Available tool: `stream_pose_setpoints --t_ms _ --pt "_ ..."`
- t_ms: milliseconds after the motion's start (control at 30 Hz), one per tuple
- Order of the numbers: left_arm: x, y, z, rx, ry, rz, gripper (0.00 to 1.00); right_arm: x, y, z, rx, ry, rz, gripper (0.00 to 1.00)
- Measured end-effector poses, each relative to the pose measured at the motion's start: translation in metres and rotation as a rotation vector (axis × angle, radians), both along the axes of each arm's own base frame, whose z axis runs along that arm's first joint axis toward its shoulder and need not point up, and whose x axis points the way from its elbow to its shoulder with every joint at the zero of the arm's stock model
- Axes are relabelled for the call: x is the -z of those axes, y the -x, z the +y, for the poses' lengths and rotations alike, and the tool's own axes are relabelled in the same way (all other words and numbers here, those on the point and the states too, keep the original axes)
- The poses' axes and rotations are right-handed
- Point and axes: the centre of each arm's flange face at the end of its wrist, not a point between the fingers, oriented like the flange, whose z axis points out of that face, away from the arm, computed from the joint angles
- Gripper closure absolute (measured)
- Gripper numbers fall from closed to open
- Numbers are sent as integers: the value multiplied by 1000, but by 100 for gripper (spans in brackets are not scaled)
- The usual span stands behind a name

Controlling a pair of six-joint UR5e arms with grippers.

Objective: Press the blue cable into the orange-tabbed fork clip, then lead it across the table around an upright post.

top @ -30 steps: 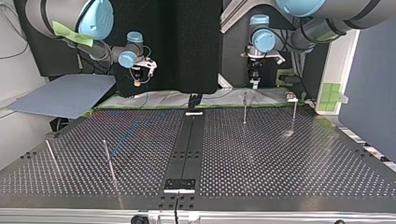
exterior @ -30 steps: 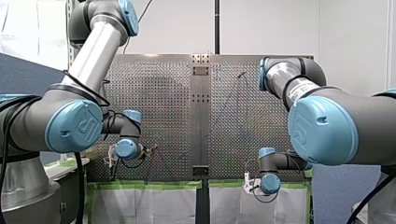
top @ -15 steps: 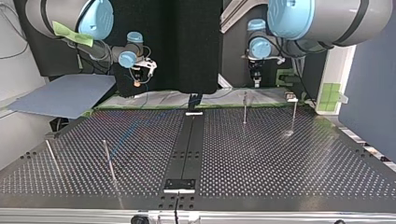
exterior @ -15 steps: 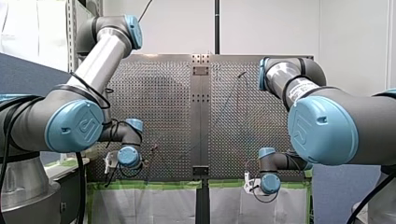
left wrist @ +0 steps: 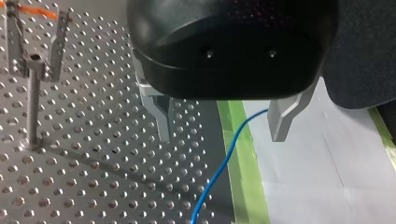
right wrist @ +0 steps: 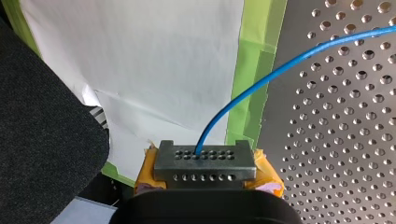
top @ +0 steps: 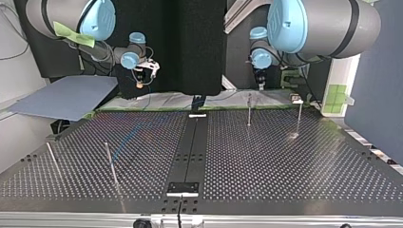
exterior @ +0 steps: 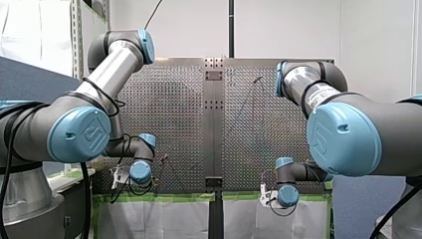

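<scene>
Perforated table [left wrist: 93,163] below, blue cable [left wrist: 223,161] lies between wide-spread fingers [left wrist: 163,116] of my left end effector [left wrist: 224,119]

The metal table [left wrist: 93,177] gleams, the paper [right wrist: 154,56] is matt, the blue cable [left wrist: 231,142] glossy.

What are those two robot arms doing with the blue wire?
My right gripper is shut on the blue cable. My left gripper hovers open near the edge of the perforated table, with the cable running below the gap between its fingers, ungripped. The orange-tabbed fork clip stands nearby with no cable in it yet.
</scene>
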Motion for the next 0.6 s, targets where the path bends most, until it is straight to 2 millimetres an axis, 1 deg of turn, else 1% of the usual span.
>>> stream_pose_setpoints --t_ms 200,433,600 --pt "-3 -8 0 -32 -28 15 0 0 -1 0 -3 1 6 99" --pt "5 -17 1 -66 -58 53 0 0 -1 1 -4 1 11 99" --pt "5 -21 0 -67 -64 74 0 0 -1 1 -5 2 17 99"
